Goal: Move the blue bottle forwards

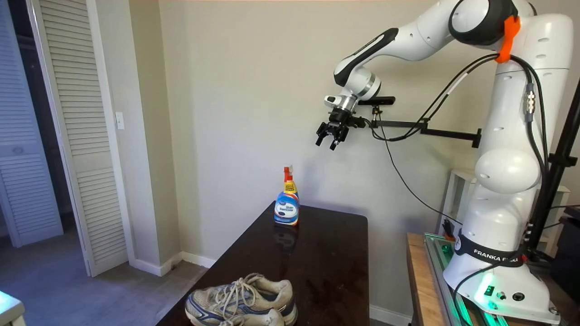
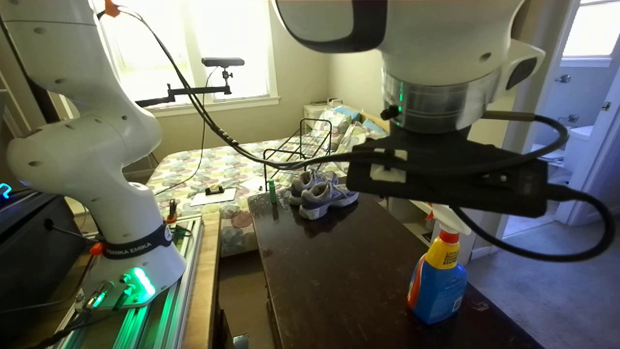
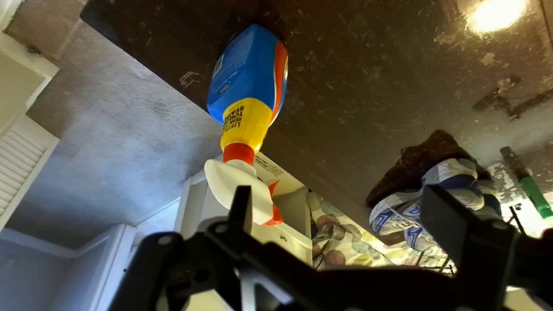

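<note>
The pincer (image 1: 326, 146) hangs spread wide, nothing in it, and there's the blue bottle (image 1: 286, 208) upright on the table (image 1: 335, 253), below the pincer and apart from it, so grip and forward move both look yet to come!

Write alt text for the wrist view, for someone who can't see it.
Upside-down view of a blue bottle standing on a dark table near its edge. The open gripper spans the bottom, holding nothing; sneakers and a green tube are at right.

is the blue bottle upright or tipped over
Upright: in both exterior views the blue bottle stands base-down on the dark table, spray head uppermost.
</note>
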`<action>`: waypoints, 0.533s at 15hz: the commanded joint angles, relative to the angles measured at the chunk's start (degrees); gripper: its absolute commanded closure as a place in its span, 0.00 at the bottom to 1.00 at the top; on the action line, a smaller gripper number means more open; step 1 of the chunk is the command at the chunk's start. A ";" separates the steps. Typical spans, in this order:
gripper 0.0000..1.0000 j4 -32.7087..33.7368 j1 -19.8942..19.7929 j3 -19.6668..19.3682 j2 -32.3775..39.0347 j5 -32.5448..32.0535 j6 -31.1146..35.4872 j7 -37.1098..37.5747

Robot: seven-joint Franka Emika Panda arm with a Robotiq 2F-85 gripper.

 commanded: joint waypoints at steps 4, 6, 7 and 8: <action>0.00 -4.52 0.42 -2.61 1.63 8.43 1.34 -0.04; 0.00 -8.09 0.06 -3.23 1.59 14.28 1.38 -0.47; 0.00 -10.56 0.25 -3.41 1.29 17.18 2.55 -0.68; 0.00 -12.42 0.43 -3.59 0.95 20.17 3.45 -0.82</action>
